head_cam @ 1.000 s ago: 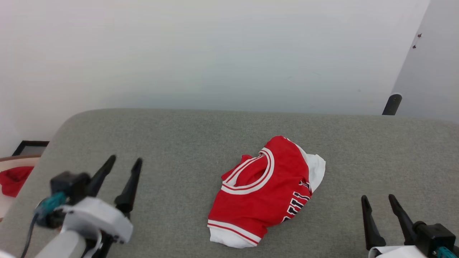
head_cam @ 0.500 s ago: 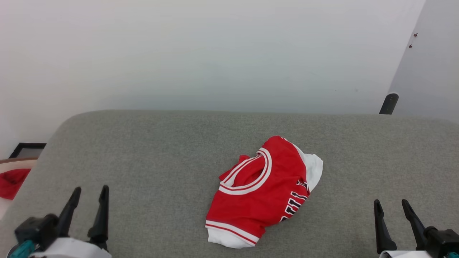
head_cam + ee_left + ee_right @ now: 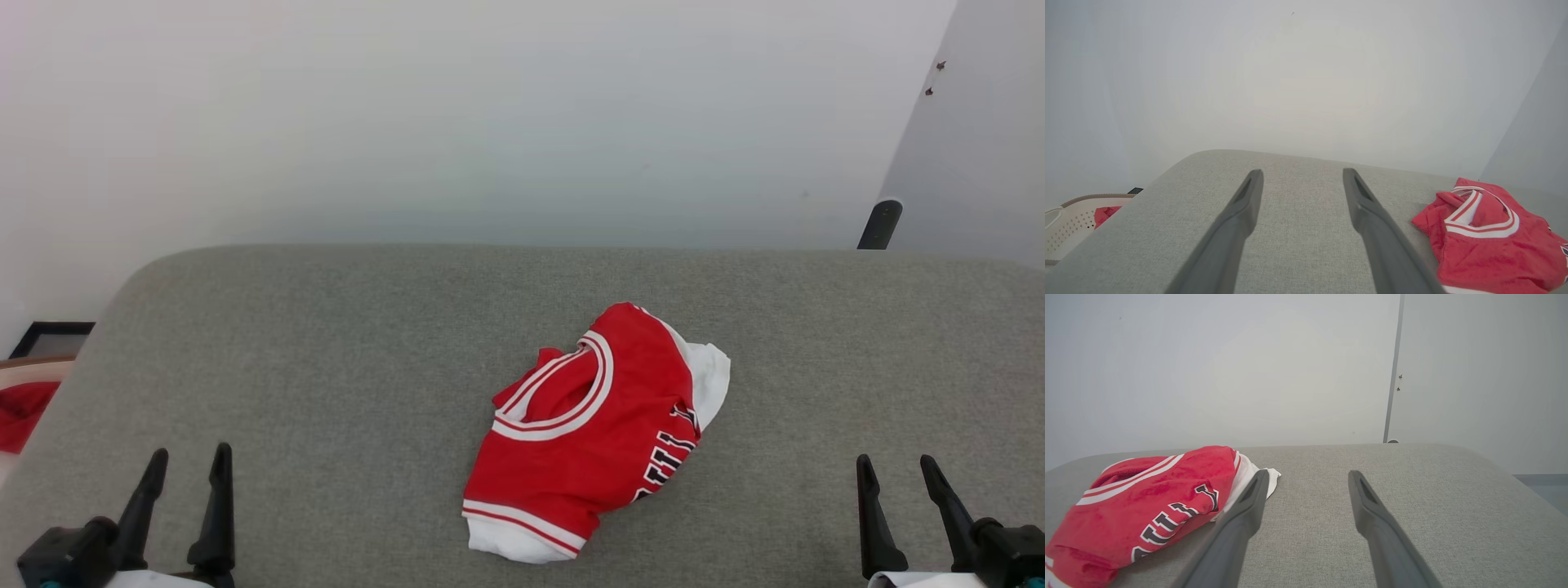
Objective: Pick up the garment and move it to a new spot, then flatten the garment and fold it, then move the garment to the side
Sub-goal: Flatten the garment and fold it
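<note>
Your left gripper point(image 3: 188, 452) sits at the lower left of the head view, its two dark fingers spread apart with nothing between them. Your right gripper point(image 3: 894, 461) sits at the lower right, spread the same way and holding nothing. Both are over the near part of the grey padded top point(image 3: 367, 343). Farther up, a little right of the middle, the garment point(image 3: 588, 441) lies in a crumpled heap on the grey top, well apart from both grippers. Its striped neck faces up, a white sleeve pokes out at its upper right, and black-and-white letters show on its right side. At the far left edge, off the grey top, a small red cloth point(image 3: 1106, 214) lies in a white basket point(image 3: 1069, 220). A white wall point(image 3: 490, 122) stands behind it all.
</note>
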Motion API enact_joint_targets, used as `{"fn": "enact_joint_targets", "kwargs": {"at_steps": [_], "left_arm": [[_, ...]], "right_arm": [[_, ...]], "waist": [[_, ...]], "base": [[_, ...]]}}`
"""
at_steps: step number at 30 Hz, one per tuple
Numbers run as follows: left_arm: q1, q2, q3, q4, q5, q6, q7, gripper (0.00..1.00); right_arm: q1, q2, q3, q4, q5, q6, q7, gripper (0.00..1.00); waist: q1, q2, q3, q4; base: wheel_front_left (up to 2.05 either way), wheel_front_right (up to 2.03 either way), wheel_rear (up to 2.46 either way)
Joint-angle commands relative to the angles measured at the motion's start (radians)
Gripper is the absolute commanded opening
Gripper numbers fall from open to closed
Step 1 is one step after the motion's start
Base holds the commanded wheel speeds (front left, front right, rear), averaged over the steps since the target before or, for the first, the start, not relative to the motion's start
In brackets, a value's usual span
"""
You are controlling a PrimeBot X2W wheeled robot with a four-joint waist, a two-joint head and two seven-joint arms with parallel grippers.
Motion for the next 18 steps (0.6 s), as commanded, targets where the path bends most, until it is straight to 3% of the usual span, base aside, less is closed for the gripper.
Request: {"fn": "enact_joint_targets", "kwargs": {"at_steps": [1,9,18], "left_arm": [[0.006,-0.007,0.007,0.002,0.008,-0.009,-0.004,1.00],[-0.025,-0.024,0.008,0.019,0.028,-0.028,-0.004,1.00],[-0.050,-0.050,-0.025,0.029,0.043,-0.040,-0.004,1.00]], "right_arm": [[0.010,0.002,-0.002,-0.002,-0.003,0.000,-0.002,1.00],[-0.023,-0.001,0.022,-0.001,0.013,0.000,0.034,1.00],[-0.114,-0.071,0.059,-0.003,0.046,0.000,0.141,1.00]], "waist": [[0.0000,-0.0001,0.002,0.001],[0.0000,-0.0001,0.022,0.021],[0.0000,-0.0001,0.063,0.086]], "base": [[0.00,0.00,0.00],[0.00,0.00,0.00],[0.00,0.00,0.00]]}}
